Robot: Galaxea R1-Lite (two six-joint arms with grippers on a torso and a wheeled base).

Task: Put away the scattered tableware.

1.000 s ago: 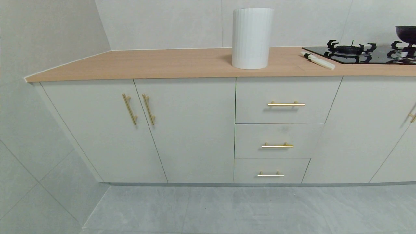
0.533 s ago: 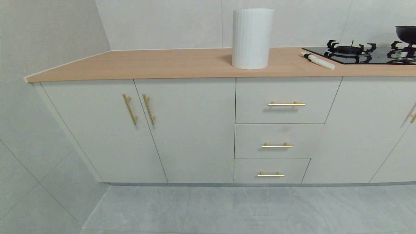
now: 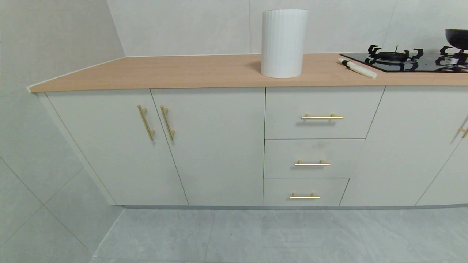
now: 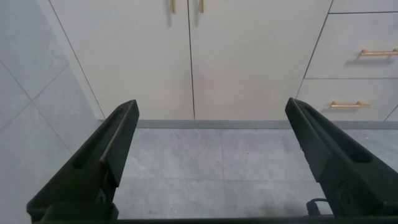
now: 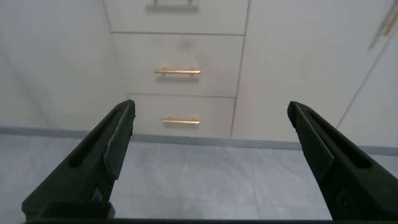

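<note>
The head camera stands back from the cabinets and looks forward and down. It takes in the countertop [image 3: 182, 71] across the upper frame, the doors [image 3: 157, 146] at centre left, the drawers [image 3: 314, 146] at centre right and the floor [image 3: 256, 237] along the bottom.

The left wrist camera sits low behind the left hand [image 4: 210, 109]. It looks out between the hand's spread fingers at the foot of the doors and the floor, from nearer in.

The right wrist camera sits the same way behind the right hand [image 5: 210, 107] and faces the drawers.

All three views share the two lower drawers. The head and left wrist views also share the door handles [image 3: 157, 122].
</note>
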